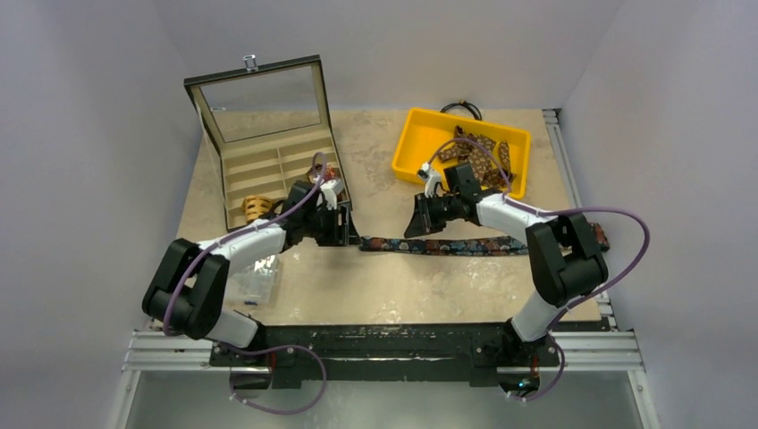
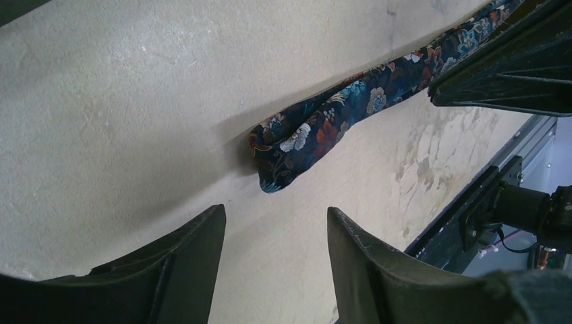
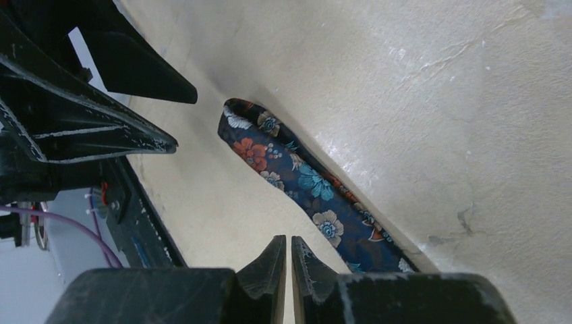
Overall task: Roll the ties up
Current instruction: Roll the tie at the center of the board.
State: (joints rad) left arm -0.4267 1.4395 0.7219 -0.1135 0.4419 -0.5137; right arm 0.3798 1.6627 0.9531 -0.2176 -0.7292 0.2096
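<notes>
At the back left of the table stood a compartmented box with its glass lid propped up, a small tan coiled tie sitting in its near corner. Over on the right sat a yellow bin holding a tangle of brown patterned ties, with a thin black cable loop just behind it. A clear plastic item lay near the left arm. Between the two arms the navy floral tie lay flat across the table, its rounded end pointing toward the left side. The left arm reached forward past the box's corner, and the left gripper hung low above bare table, just short of that end, its fingers spread apart with nothing between them. The right arm bent inward from the right, and the right gripper pointed down beside the tie's edge, its fingers drawn almost together on nothing; I could not tell whether the tips touched the cloth.
</notes>
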